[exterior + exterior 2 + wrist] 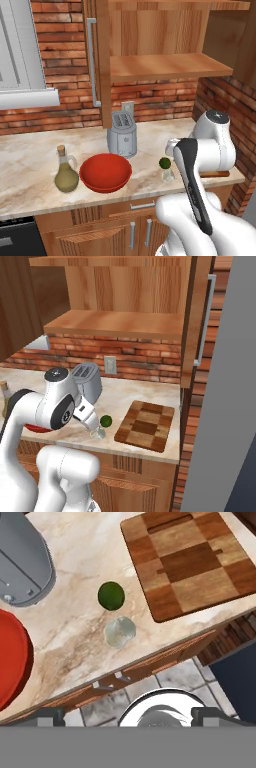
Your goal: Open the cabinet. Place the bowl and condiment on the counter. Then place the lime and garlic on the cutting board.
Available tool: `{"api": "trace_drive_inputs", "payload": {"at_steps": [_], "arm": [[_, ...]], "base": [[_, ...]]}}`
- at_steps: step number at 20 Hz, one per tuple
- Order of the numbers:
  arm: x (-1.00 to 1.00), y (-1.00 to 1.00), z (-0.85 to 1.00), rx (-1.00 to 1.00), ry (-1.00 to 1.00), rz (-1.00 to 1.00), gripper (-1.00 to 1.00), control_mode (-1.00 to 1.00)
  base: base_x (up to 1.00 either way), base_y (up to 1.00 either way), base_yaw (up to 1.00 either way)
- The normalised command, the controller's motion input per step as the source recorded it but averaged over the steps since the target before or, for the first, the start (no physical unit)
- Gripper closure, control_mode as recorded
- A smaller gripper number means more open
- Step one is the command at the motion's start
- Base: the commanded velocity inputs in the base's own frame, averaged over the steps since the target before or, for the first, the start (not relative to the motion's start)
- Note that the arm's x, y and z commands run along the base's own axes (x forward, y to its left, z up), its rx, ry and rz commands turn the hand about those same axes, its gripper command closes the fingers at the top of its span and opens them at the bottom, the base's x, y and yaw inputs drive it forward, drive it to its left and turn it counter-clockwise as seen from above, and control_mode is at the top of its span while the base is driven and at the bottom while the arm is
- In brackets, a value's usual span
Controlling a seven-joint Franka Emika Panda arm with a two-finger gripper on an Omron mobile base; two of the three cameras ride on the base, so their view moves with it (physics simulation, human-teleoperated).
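Note:
The cabinet stands open, its door swung out and its shelf bare. On the counter sit the olive-green condiment bottle and, to its right, the red bowl. Near the counter's front edge lies the dark green lime, with the pale garlic just in front of it. The block-patterned cutting board lies bare to their right. My gripper hangs open above the counter's front edge, over the garlic and apart from it, holding nothing.
A grey toaster stands behind the bowl by the brick wall. A tall grey panel closes off the right side past the board. Lower cabinet doors run under the counter. A pale grey-white unit hangs at the upper left.

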Motion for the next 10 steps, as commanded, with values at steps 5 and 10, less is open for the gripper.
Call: {"api": "trace_drive_inputs", "payload": {"at_steps": [5,10], "arm": [[0.0,0.0,-0.33,-0.03,-0.07,0.01,-1.0,-1.0],[0.05,0.0,-0.34,-0.02,-0.09,0.03,-1.0,-1.0]], "base": [[0.0,0.0,0.0],[0.0,0.0,0.0]]}}
